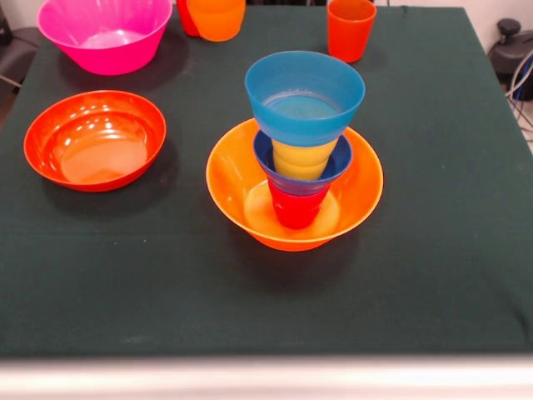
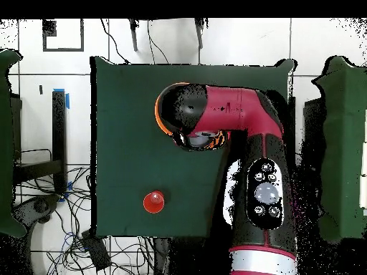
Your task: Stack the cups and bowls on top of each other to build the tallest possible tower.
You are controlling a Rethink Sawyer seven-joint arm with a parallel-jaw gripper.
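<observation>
The tower stands mid-table in the front view. Its base is a wide yellow-orange bowl (image 1: 229, 179), holding a red cup (image 1: 297, 212), then a small dark blue bowl (image 1: 287, 185), a yellow cup (image 1: 301, 160) and a light blue bowl (image 1: 305, 129) on top. Loose bowls lie at the left: a big pink one (image 1: 104, 33) and a shallow orange-red one (image 1: 94, 139). Along the far edge stand a red cup, with an orange cup held in the air in front of it, and an orange-red cup (image 1: 351, 29). No gripper shows in the front view.
In the overhead view the red and black arm (image 2: 244, 143) reaches over the dark green table (image 2: 122, 143) and hides the tower, apart from a sliver of orange rim (image 2: 159, 118). A red cup (image 2: 153, 202) stands alone near the table's lower edge. Cables lie on the floor at the left.
</observation>
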